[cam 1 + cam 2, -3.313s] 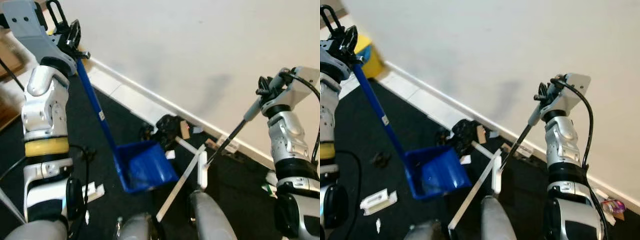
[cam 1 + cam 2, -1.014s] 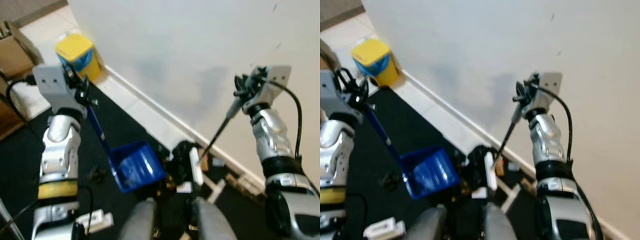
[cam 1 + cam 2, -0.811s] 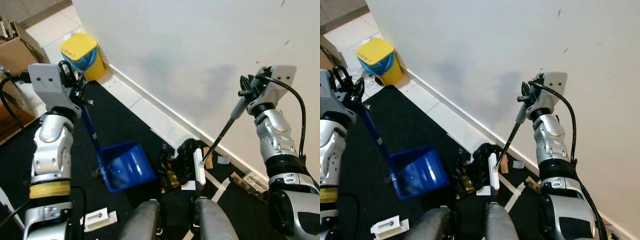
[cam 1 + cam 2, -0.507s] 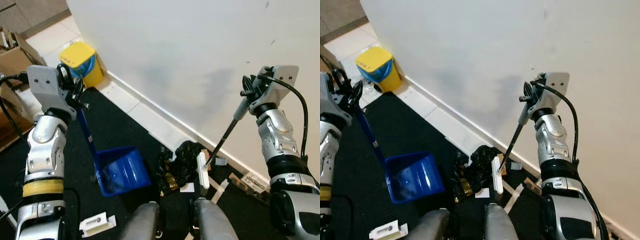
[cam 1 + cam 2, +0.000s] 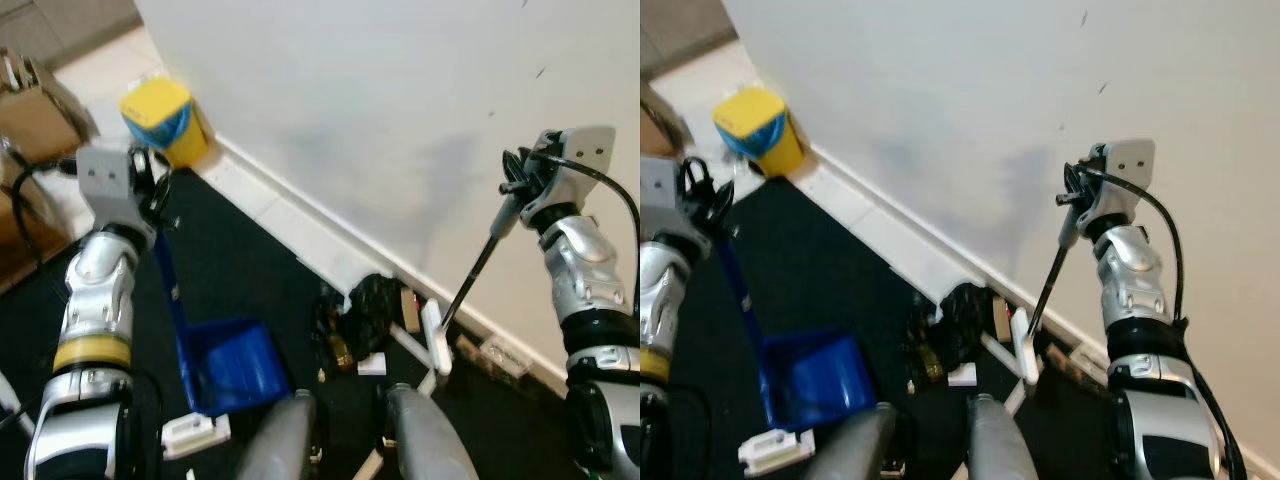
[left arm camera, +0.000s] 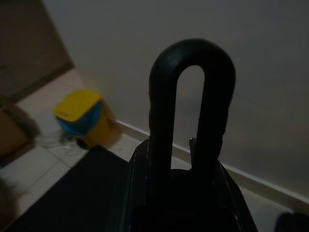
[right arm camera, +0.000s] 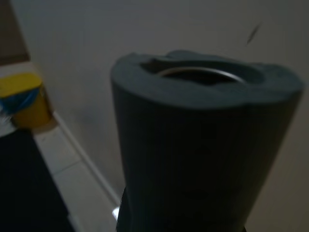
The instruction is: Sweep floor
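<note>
Light, stiff tools, held high on their handles: left gripper (image 5: 150, 190) fingers clamp the blue dustpan (image 5: 228, 366), right gripper (image 5: 520, 185) fingers clamp the broom (image 5: 436, 338).

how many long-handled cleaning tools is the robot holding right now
2. The blue dustpan hangs from the left hand, its pan low over the black floor. The broom is in the right hand, its white head near the black debris pile by the wall.

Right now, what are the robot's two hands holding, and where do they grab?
The left gripper holds the blue dustpan by its handle's top. The right gripper holds the broom by its grey grip.
</note>
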{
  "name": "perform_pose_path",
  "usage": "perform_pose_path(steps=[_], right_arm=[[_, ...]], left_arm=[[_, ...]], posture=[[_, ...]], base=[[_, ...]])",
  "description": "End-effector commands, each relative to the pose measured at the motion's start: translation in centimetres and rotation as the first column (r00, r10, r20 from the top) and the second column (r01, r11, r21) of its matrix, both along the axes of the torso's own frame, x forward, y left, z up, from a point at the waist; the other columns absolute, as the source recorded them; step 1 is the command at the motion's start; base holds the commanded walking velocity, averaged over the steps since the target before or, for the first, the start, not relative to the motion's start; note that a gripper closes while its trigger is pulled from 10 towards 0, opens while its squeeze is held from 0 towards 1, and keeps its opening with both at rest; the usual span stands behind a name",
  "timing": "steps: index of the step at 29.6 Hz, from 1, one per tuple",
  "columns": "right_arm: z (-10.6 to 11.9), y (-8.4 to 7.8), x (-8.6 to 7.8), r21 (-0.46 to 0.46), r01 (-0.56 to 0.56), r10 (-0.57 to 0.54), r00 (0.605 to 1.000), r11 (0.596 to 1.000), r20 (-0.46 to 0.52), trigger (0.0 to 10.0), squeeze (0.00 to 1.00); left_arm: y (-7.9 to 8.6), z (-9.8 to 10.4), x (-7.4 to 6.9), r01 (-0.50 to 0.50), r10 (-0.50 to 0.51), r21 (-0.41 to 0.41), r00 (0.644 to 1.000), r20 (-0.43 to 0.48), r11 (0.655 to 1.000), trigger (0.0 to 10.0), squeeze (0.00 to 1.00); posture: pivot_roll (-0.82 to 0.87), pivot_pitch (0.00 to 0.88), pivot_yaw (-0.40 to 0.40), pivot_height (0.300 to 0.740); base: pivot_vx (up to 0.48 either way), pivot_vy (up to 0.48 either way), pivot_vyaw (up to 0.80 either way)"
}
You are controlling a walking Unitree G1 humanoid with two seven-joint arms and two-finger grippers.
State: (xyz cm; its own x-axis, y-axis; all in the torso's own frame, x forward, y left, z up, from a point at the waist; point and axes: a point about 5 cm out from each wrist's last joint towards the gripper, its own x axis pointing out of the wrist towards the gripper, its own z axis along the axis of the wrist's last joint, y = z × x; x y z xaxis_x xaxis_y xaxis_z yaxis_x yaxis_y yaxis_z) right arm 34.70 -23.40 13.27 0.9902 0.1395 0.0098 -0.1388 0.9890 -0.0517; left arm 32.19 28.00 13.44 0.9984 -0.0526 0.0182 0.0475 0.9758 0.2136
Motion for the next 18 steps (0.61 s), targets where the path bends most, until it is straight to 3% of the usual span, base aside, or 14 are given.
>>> perform_pose_path(steps=[1,6,13,18], right_arm=[[0.8,0.6,0.6,-0.007,-0.025,0.025,0.999,1.000,0.020,10.0,0.00],[1.4,1.6,1.2,0.004,-0.053,0.053,0.998,0.999,0.034,10.0,0.00],[1.5,1.7,1.2,0.005,-0.069,0.069,0.997,0.998,0.035,10.0,0.00],[1.6,1.8,1.2,0.007,-0.075,0.075,0.997,0.997,0.036,10.0,0.00]], left_arm=[[-0.3,0.7,0.6,0.034,-0.036,0.047,0.999,0.031,0.998,10.0,0.00],[-1.2,0.6,1.3,0.089,-0.092,0.080,0.995,0.028,0.993,10.0,0.00],[-2.9,0.4,2.2,0.085,-0.086,0.022,0.994,0.070,0.996,10.0,0.00],[-3.6,-0.6,2.0,0.087,-0.089,0.022,0.992,0.092,0.996,10.0,0.00]], posture=[[-0.07,0.203,-0.006,0.740],[-0.08,0.209,-0.018,0.740],[-0.09,0.202,-0.036,0.740],[-0.10,0.199,-0.035,0.740]], base=[[0.000,0.000,0.00],[0.000,0.000,0.00],[0.000,0.000,0.00],[0.000,0.000,0.00]])
